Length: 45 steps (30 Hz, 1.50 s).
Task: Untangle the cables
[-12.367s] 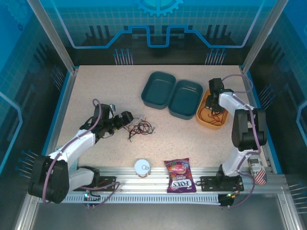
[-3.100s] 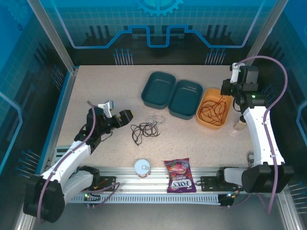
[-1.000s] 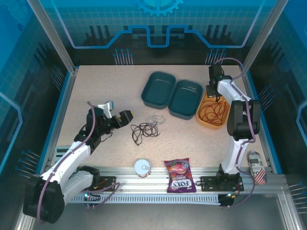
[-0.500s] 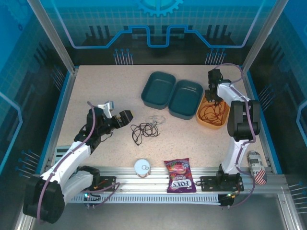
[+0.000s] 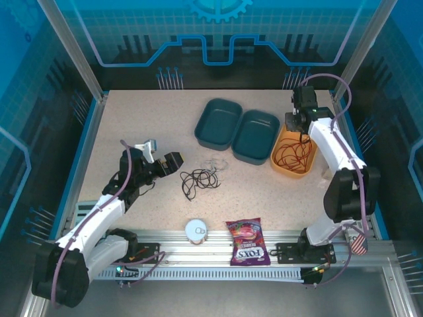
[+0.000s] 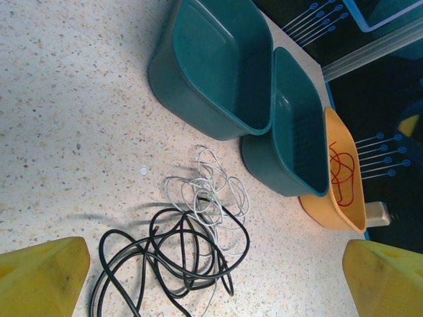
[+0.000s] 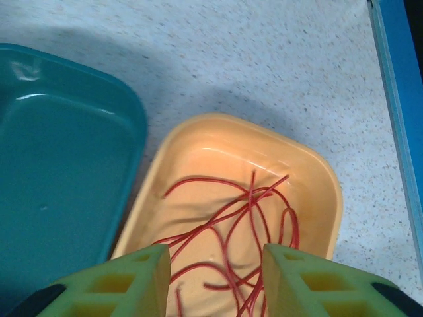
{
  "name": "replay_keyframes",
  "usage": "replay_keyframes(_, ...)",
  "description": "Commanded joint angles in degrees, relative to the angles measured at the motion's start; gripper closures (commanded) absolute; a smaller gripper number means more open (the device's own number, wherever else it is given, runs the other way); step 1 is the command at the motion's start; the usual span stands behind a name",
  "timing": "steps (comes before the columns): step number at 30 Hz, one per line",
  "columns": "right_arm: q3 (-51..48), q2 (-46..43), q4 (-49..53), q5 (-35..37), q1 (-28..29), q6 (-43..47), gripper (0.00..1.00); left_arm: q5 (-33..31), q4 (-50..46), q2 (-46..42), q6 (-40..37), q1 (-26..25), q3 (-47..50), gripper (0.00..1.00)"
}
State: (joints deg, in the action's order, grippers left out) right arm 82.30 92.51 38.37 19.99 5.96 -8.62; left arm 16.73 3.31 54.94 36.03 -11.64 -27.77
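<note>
Cables: red cable [image 7: 231,218] in orange tray [image 7: 317,172]; black cable [image 6: 178,254] and white cable [image 6: 211,191] overlap on bench [image 6: 66,99] | handling: light, limp, springy, probably slippery | hold: outer black loop | left pincer [image 6: 218,271] wide open, empty | right pincer [image 7: 217,264] part open, empty

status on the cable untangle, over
Left gripper jaws wide, empty. Right gripper jaws apart above orange tray, red cable inside. Black cable and white cable overlapping on table. Nothing blocking.

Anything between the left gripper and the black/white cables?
Nothing visible. The left gripper is open and faces the black cable across bare table. The white cable overlaps the black one's far side; the two are tangled.
</note>
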Motion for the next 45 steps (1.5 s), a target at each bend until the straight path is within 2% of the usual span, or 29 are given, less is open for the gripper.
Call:
replay_keyframes(1, -2.1, -4.1, 2.6, -3.3, 3.9, -3.2, 0.58, -1.6, -2.6, 0.8, 0.1, -0.4, -0.6, 0.01)
replay_keyframes(6, -6.0, -9.0, 0.6, -5.3, 11.4, -8.4, 0.53, -3.2, -4.3, 2.3, -0.2, -1.4, -2.3, 0.01)
replay_keyframes(9, -8.7, -11.3, -2.6, -9.2, 15.8, -11.3, 0.47, -4.7, -5.5, 4.4, -0.8, -2.8, -3.6, 0.01)
replay_keyframes(10, -9.6, -11.7, -3.9, -10.8, 17.1, -12.4, 0.40, -5.0, -5.8, 5.3, -1.0, -3.5, -4.2, 0.01)
replay_keyframes(11, -10.2, -12.0, -5.1, -12.5, 18.2, -13.1, 0.23, -5.4, -6.0, 6.2, -1.1, -4.3, -4.7, 0.01)
replay_keyframes(12, -10.7, -12.2, -6.3, -13.9, 19.5, -13.7, 0.00, -6.0, -6.0, 7.0, -1.2, -5.1, -5.1, 0.01)
replay_keyframes(16, -10.0, -10.8, -7.0, -15.0, 24.3, -15.7, 0.00, -8.8, -6.5, 10.3, -0.1, -8.3, -6.6, 0.01)
replay_keyframes(25, -8.3, -6.6, -6.5, -12.6, 34.4, -20.3, 0.00, -10.9, -7.7, 14.7, 4.6, -9.7, -7.7, 0.01)
replay_keyframes(28, -8.0, -4.1, -6.0, -12.9, 36.3, -22.4, 0.00, -11.7, -9.3, 16.2, 5.9, -10.2, -8.2, 0.01)
replay_keyframes(35, -8.3, 0.6, -4.8, -13.3, 37.4, -26.6, 0.11, -10.9, -9.7, 19.3, 8.7, -11.3, -7.7, 0.02)
replay_keyframes(40, -5.1, 4.4, -2.0, -12.4, 37.4, -27.5, 0.13, -10.8, -9.2, 23.0, 8.8, -13.3, -8.4, 0.08)
replay_keyframes(45, -0.3, 8.0, 1.9, -10.7, 37.2, -27.1, 0.15, -10.0, -6.5, 26.1, 10.1, -14.3, -8.4, 0.25)
